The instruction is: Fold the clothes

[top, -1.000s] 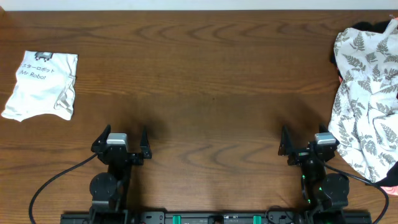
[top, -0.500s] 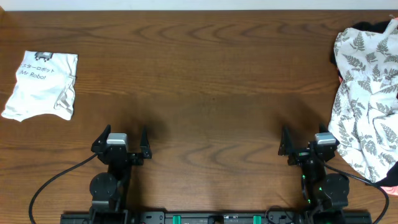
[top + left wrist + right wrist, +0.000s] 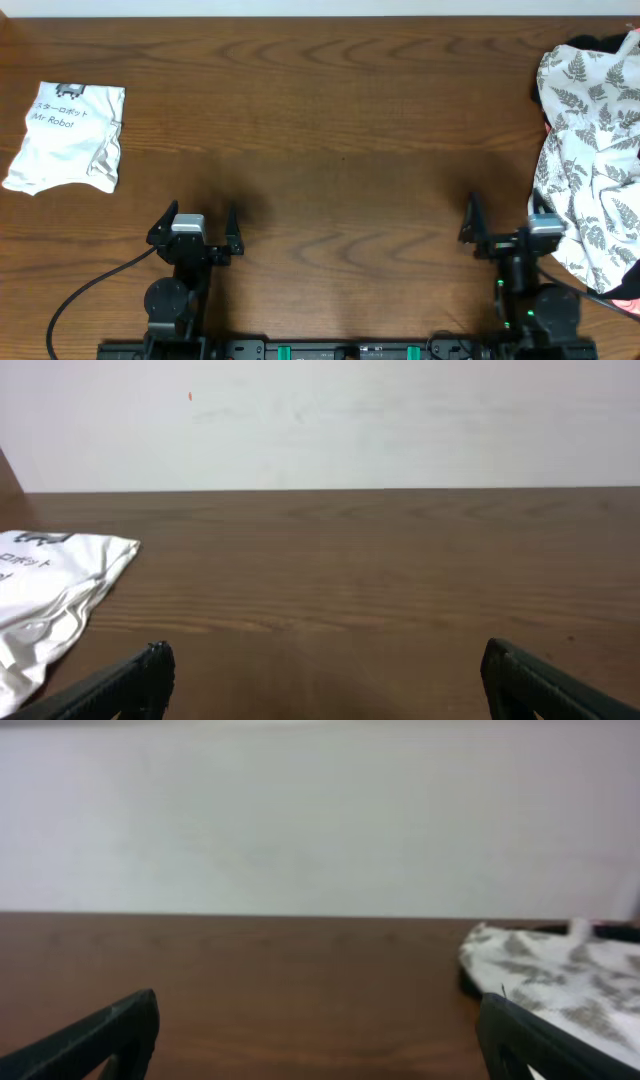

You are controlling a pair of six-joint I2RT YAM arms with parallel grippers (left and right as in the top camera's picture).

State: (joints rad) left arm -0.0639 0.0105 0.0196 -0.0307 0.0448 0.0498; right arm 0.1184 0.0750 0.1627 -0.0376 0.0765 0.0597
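- Brown wood table (image 3: 330, 120), big and wide, with a white wall behind it. Did anything move just now?
- Yes. The right gripper (image 3: 513, 232) slid a bit to its right. Now it sits just beside the leafy clothes (image 3: 585, 170). The left gripper (image 3: 198, 228) did not move at all.
- What does that mean for the folding?
- I think the folding has not begun. The leafy clothes are all bunched up at the right edge of the table. The right arm looks like it is going to fetch them.
- Are the fingers holding anything?
- No. Both grippers have their fingers spread wide, with nothing between them.
- What can't you see well?
- The leafy clothes run off the side of the top picture, so I can't tell how long they are. Something black (image 3: 600, 42) and something pink (image 3: 628, 300) peek out by them, mostly hidden. The right wrist picture is blurry. The white shirt (image 3: 68, 135) far to the left is easy to see, but it is not the one to fold.
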